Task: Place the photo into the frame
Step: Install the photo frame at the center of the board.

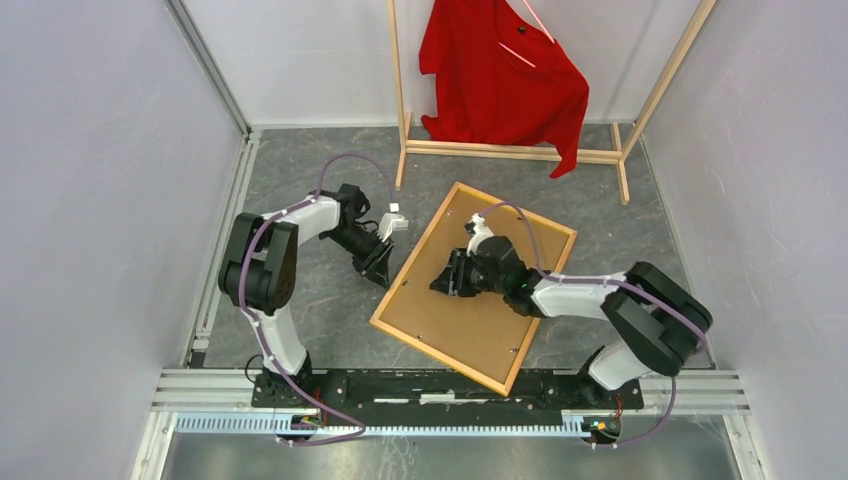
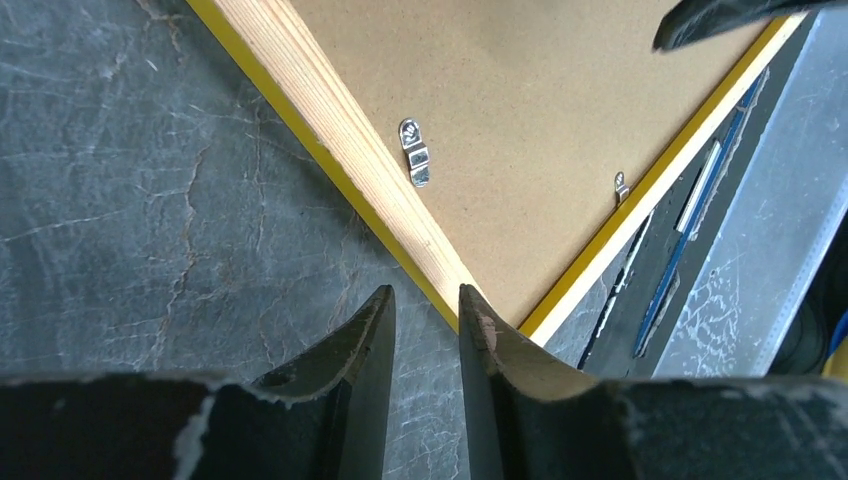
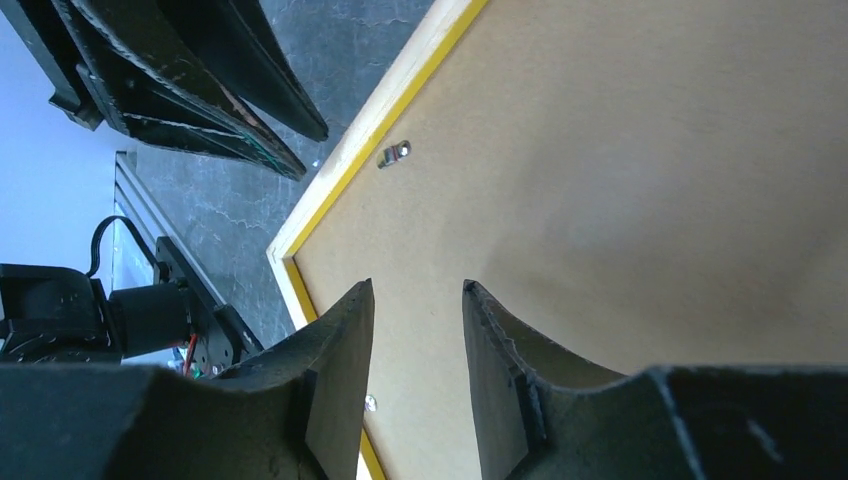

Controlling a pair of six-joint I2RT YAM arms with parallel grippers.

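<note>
The frame (image 1: 438,358) lies face down on the dark table, its light wood back up and a yellow edge showing. A brown backing board (image 1: 480,325) fills it. The photo is hidden. My left gripper (image 1: 385,272) is open with a narrow gap and empty, low over the table at the frame's left edge. In the left wrist view its tips (image 2: 427,292) sit just off the wood rim (image 2: 330,120), near a metal clip (image 2: 415,152). My right gripper (image 1: 441,285) is open and empty, over the board's left part; in the right wrist view it (image 3: 417,287) hovers above the board (image 3: 650,150).
A wooden clothes rack (image 1: 510,150) with a red shirt (image 1: 500,70) stands at the back, just beyond the frame's far corner. Grey walls close in left and right. A metal rail (image 1: 450,385) with the arm bases runs along the near edge.
</note>
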